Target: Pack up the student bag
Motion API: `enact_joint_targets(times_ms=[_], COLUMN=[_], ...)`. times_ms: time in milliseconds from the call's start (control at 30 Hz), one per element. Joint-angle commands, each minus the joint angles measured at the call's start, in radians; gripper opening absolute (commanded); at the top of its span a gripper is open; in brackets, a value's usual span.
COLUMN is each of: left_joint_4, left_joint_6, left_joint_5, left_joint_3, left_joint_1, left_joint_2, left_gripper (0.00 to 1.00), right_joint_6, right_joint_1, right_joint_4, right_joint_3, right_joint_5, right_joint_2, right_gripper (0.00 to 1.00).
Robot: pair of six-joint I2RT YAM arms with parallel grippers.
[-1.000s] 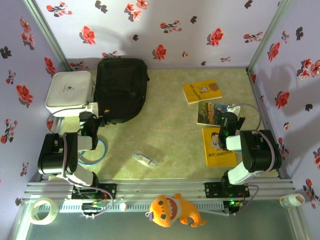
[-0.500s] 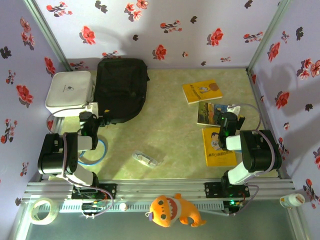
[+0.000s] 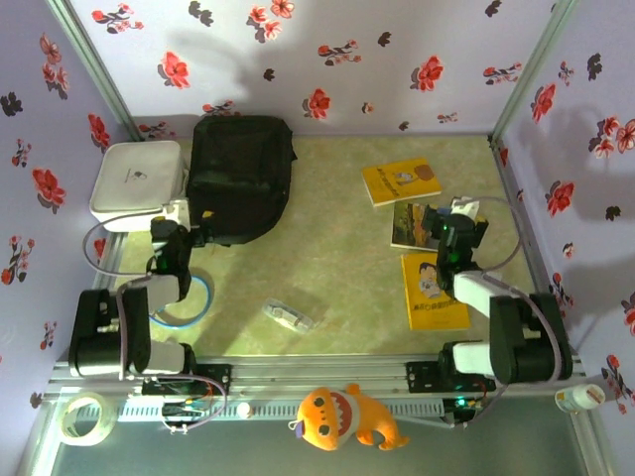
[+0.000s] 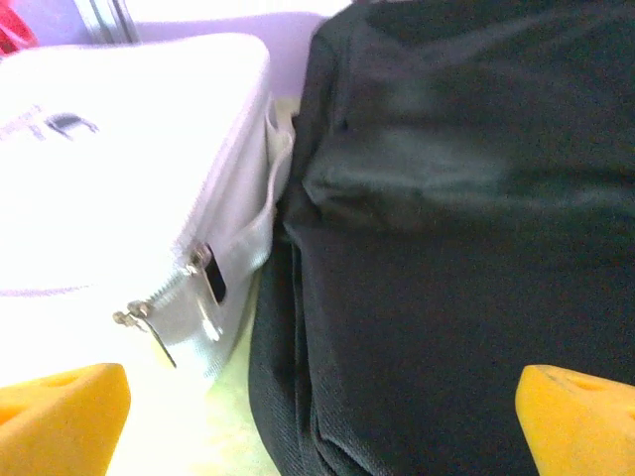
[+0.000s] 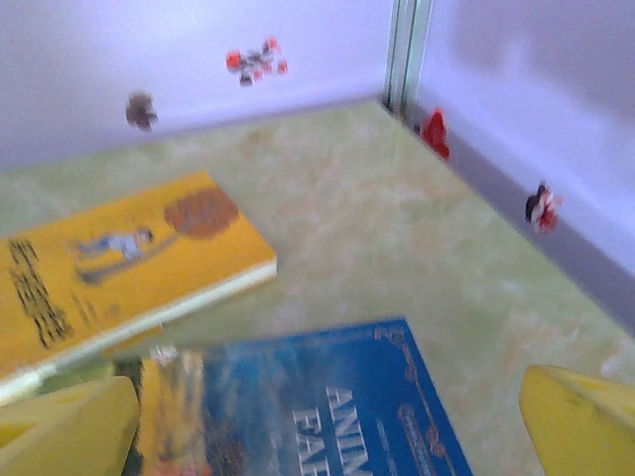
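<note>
Floral wallpaper closes in a pale green counter on three sides. From above, the student bag, a black backpack, lies flat at the back left, with a white hard case touching its left side. The left arm reaches to where the two meet. Toward the right lie a yellow book, a picture book just nearer, and a second yellow book nearest of all. The right arm reaches over the picture book. A small clear packet sits near the middle, a blue cable loop lies by the left arm, and an orange plush toy rests on the front rail.

At the left wrist, the left fingers are spread wide and hold nothing, one orange tip over the white hard case, the other over the student bag. A metal zipper pull hangs from the case's corner.

At the right wrist, the right fingers are likewise spread wide with nothing between them, above the picture book, whose cover is blue here. The yellow book lies just beyond it.
</note>
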Motion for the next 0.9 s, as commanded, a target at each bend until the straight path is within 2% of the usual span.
enact_joint_targets(times_ms=[0,167,367,533,867], left_joint_4=[-0.168,-0.411,-0.655,-0.711,-0.813], left_joint_6=[-0.070,-0.241,-0.343,-0.406,-0.425], left_joint_5=[-0.032,-0.028,0.018,0.145,0.171], left_joint_3=[0.054,0.166,0.353,0.501,0.843], left_joint_1=[-0.015,-0.072,-0.173,-0.213,-0.371], left_joint_2=[-0.099,-0.210,-0.166,0.030,0.483], left_gripper=[1.00,1.00,1.00,1.00,0.96], right_joint_6=[0.111,0.290,0.473,0.549,0.600], right_joint_1=[0.012,0.029,0.057,0.095,0.154], right_joint_4=[-0.264,-0.569,-0.685,-0.627,-0.614], right_joint_3=[0.081,0.227,0.332,0.369,0.418], right_joint_5=[0.027,-0.060,-0.157,-0.275,-0.355], right_joint_2=[-0.089,-0.122,-0.052,0.043,0.157], right_gripper=[0.99,0.99,0.99,0.99,0.99])
